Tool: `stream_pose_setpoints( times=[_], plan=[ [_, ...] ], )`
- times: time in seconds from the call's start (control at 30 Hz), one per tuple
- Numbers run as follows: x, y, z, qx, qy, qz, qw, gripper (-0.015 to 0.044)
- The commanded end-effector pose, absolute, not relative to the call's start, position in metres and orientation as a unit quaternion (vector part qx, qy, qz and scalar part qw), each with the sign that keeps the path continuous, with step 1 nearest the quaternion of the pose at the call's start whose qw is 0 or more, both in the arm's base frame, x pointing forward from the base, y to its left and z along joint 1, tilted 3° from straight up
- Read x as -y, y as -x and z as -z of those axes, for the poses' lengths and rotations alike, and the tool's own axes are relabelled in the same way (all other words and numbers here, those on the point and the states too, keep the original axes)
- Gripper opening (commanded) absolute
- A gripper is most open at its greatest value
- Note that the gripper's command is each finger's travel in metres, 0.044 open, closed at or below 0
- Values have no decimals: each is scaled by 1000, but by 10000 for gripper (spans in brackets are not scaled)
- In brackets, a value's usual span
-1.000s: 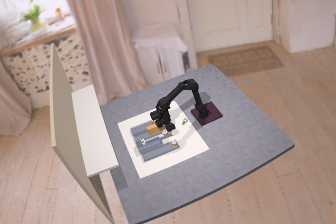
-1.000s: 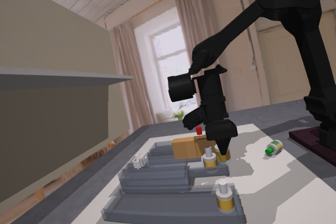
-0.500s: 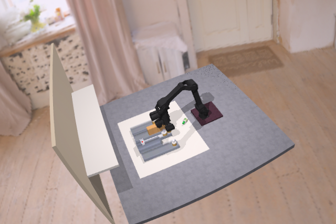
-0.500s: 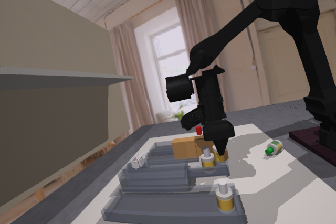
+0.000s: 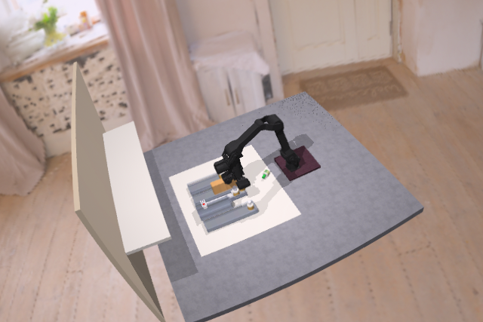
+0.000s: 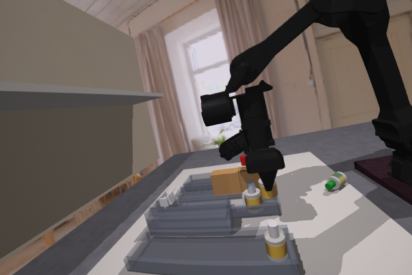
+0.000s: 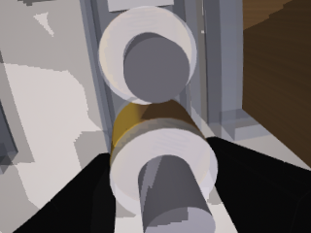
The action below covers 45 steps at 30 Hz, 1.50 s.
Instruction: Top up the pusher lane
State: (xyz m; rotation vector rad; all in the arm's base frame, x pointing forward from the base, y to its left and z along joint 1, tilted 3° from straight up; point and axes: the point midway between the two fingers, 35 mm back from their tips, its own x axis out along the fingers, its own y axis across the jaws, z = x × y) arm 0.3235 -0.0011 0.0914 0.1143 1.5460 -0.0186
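Jar (image 6: 268,190) with an amber-gold body, a wide white collar and a grey cylindrical cap is clamped between the black fingers of the gripper (image 6: 268,178), standing at the open front end of the middle lane (image 6: 199,212). Just beyond it, touching or nearly so, stands a matching jar (image 6: 252,196) inside that lane; from the wrist view the two round white collars sit one behind the other, the held one (image 7: 162,162) nearer. A third jar of the same make (image 6: 275,241) stands at the front of the nearest lane, and a green-capped jar (image 6: 336,180) lies on its side on the white mat (image 5: 249,232), well apart. Lanes are translucent grey troughs with low walls; a tan box (image 6: 226,181) takes up only the front part of the far one. Mat lies on a speckled grey table (image 5: 351,194), over a plank floor, with pale curtains, a window and a cream door behind.
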Motion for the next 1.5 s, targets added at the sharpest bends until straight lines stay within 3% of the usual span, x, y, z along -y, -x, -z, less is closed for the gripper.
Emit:
stream_pose_setpoints(
  times=[0.0,1.47],
  plan=[
    [3,-331,-93,-691,-50,9,721,0],
    [3,-336,-96,-690,-50,9,722,0]
  ],
)
